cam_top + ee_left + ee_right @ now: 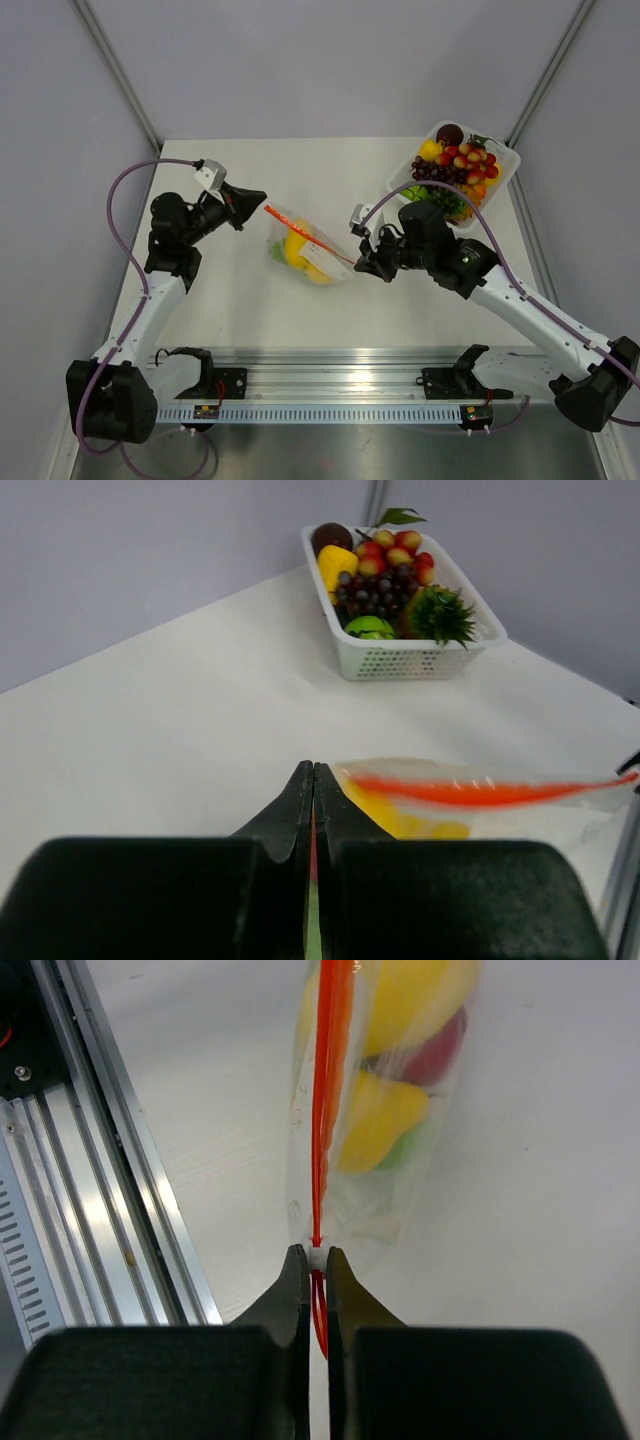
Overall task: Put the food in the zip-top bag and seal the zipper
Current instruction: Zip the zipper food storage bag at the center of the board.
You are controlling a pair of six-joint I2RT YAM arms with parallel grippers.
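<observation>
The clear zip-top bag (322,264) hangs above mid-table from my right gripper, between the arms. It holds the food (296,248): yellow, red and green pieces, also seen in the right wrist view (400,1110). The orange-red zipper (310,235) runs along its top edge. My left gripper (262,197) is shut on nothing at the strip's left end; in its wrist view (314,770) a thin red sliver of the food shows behind the jaws and the zipper (480,793) runs off to the right. My right gripper (360,265) is shut on the zipper's white slider (319,1257) at the right end of the strip (322,1110).
A white basket (495,143) full of mixed toy fruit stands at the far right; it also shows in the left wrist view (400,660). An aluminium rail (330,385) runs along the near edge, close to the right gripper (100,1210).
</observation>
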